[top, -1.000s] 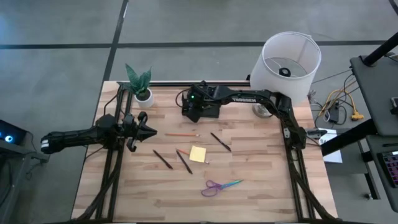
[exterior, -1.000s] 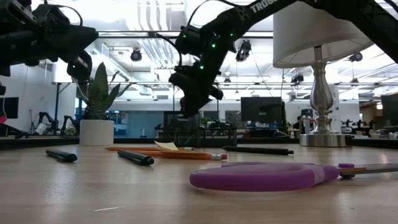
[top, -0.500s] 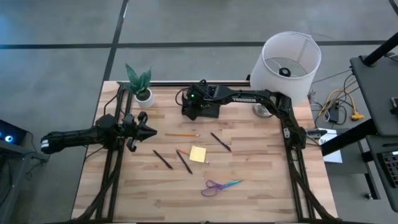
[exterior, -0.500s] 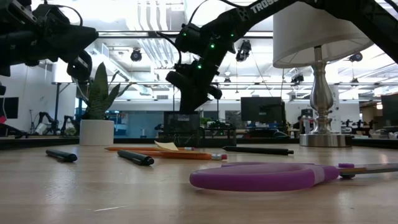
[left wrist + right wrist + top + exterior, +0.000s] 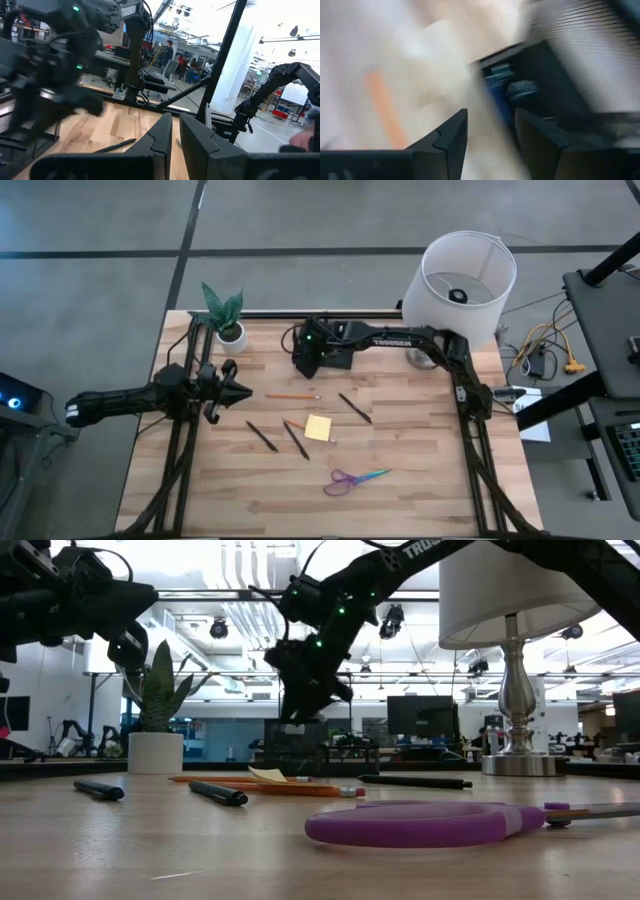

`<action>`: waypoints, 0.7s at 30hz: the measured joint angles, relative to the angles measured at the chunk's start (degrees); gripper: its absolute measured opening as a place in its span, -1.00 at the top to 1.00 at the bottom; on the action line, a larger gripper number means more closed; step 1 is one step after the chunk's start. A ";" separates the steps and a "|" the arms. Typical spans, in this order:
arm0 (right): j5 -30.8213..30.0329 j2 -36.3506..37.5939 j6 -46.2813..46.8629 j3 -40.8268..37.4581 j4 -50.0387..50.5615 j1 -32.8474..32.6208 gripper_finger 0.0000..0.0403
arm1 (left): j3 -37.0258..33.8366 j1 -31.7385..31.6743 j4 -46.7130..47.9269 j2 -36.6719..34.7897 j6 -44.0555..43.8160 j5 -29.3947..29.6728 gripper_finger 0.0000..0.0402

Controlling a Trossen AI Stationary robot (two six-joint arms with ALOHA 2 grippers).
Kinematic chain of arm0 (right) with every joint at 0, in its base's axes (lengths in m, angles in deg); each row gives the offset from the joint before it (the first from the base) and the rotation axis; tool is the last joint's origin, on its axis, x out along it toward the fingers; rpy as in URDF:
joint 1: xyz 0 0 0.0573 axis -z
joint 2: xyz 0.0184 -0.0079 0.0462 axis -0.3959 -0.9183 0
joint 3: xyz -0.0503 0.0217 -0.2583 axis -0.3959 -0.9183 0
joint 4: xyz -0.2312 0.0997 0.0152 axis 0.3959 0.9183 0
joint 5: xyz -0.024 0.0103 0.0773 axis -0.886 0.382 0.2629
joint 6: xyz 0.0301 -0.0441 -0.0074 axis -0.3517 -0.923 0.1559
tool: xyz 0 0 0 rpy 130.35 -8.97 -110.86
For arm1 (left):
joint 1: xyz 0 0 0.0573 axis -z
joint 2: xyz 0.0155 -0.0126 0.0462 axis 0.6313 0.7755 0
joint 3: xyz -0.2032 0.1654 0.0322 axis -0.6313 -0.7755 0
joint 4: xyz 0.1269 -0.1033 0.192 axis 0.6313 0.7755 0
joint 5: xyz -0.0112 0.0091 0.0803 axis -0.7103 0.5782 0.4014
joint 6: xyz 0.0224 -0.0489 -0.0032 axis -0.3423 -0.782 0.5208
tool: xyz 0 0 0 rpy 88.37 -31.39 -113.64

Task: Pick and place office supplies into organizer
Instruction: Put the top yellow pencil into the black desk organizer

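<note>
Counting loose: three dark pens [image 5: 262,436], two orange pencils [image 5: 292,396], scissors [image 5: 355,479]; right jaws apparently parted, empty.

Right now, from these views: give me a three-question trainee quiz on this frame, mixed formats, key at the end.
1. True or false: the purple-and-teal-handled scissors already sit in the small black rectangular organizer.
2. Which gripper is at the organizer?
A. left gripper
B. right gripper
3. Fill in: the small yellow sticky-note pad lies on the wooden ____.

Key:
1. False: they lie on the tabletop, at the side far from the organizer.
2. B. The left gripper waits at the table's left side.
3. table
</note>
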 joint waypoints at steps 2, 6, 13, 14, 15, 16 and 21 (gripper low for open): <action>4.23 0.00 -1.34 -0.58 0.18 -1.12 0.23 | 0.01 0.00 -0.01 0.00 0.00 -0.02 0.90; 8.23 0.00 -4.12 -1.90 1.91 -3.34 0.25 | 0.02 0.00 0.01 0.00 0.00 -0.02 0.90; 8.13 -0.02 -9.51 -5.87 0.37 -6.90 0.30 | 0.00 0.00 0.01 0.00 0.00 -0.02 0.90; 8.14 -0.02 -10.00 -6.48 0.11 -7.31 0.31 | 0.01 0.00 0.01 0.00 0.00 0.00 0.90; 7.98 -0.02 -10.47 -7.13 0.06 -7.63 0.32 | -0.01 0.02 -0.01 0.00 0.00 -0.01 0.90; 7.63 -0.02 -10.80 -7.87 -0.15 -7.93 0.32 | -0.01 0.02 -0.01 0.00 0.00 -0.02 0.90; 2.86 -0.02 -11.28 -11.17 -0.60 -8.62 0.36 | 0.01 0.02 0.00 0.00 -0.01 -0.01 0.90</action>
